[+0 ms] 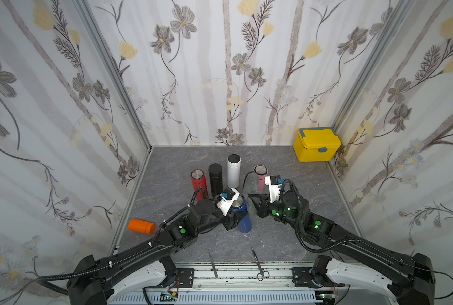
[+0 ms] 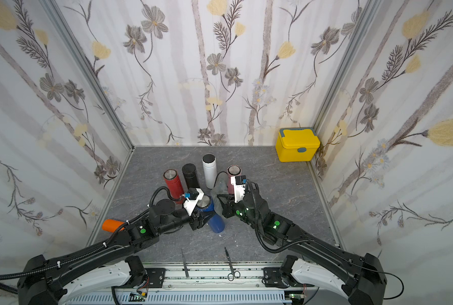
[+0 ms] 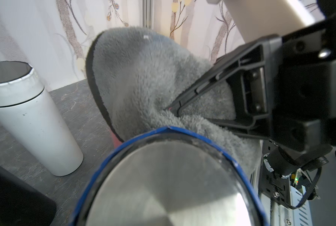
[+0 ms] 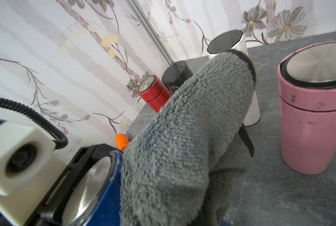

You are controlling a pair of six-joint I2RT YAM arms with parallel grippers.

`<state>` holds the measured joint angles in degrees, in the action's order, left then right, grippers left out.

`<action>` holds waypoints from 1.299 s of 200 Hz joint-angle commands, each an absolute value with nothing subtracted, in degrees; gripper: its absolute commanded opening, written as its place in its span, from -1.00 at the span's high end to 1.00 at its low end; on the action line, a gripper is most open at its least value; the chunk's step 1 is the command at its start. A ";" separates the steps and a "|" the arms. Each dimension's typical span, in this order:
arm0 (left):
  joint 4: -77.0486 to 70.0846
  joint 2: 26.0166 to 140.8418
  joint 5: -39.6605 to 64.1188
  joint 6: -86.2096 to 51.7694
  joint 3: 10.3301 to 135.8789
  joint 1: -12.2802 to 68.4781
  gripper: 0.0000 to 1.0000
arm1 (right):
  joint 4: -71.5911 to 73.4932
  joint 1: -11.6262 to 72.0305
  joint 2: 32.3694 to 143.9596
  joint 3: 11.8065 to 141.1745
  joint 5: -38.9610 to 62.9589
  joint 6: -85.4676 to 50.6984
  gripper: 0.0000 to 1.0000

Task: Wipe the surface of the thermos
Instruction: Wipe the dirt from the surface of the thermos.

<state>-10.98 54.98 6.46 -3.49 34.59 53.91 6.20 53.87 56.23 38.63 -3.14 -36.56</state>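
Grey marbled table (image 1: 286,237) inside flowered walls; yellow box (image 1: 317,145) in the far right corner. Blue thermos (image 1: 245,224) at centre front, tilted, steel lid end up and toward the back; cannot tell whether its base touches the surface. Left gripper (image 1: 234,221) comes in from the left, fingers clamped on the body of the blue thermos just under the lid. Right gripper (image 3: 175,109) just beside it on the right, fingers pinched together on a fluffy grey cloth (image 3: 143,78) with a dark hem. Cloth stands up above the fingers and meets the blue rim at the lid end in the left wrist view. Behind, upright in a loose row: red flask (image 1: 199,182), black flask (image 1: 215,177), white flask (image 1: 233,171), pink flask (image 1: 261,177). Orange flask (image 1: 141,226) lies on its side at the left edge. Scissors (image 1: 258,264) and a thin metal tool (image 1: 212,261) at the front edge, well apart from the thermos
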 commanded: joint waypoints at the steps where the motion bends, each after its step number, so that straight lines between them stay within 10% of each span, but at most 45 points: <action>1: -17.29 54.24 2.81 -4.61 34.63 53.92 1.00 | 6.24 54.05 56.12 32.94 -1.19 -39.86 1.00; 132: 5.34 66.80 -17.36 -40.09 54.75 54.42 1.00 | 20.04 67.35 53.96 30.64 -22.05 -33.68 1.00; 260: 2.97 62.23 -15.53 -30.19 53.20 56.53 1.00 | 4.49 69.16 55.23 28.08 -31.11 -47.24 1.00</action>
<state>8.32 62.67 -17.89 -35.73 53.21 56.42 11.40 69.25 60.71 30.79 -29.32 -40.80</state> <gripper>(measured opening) 0.603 0.106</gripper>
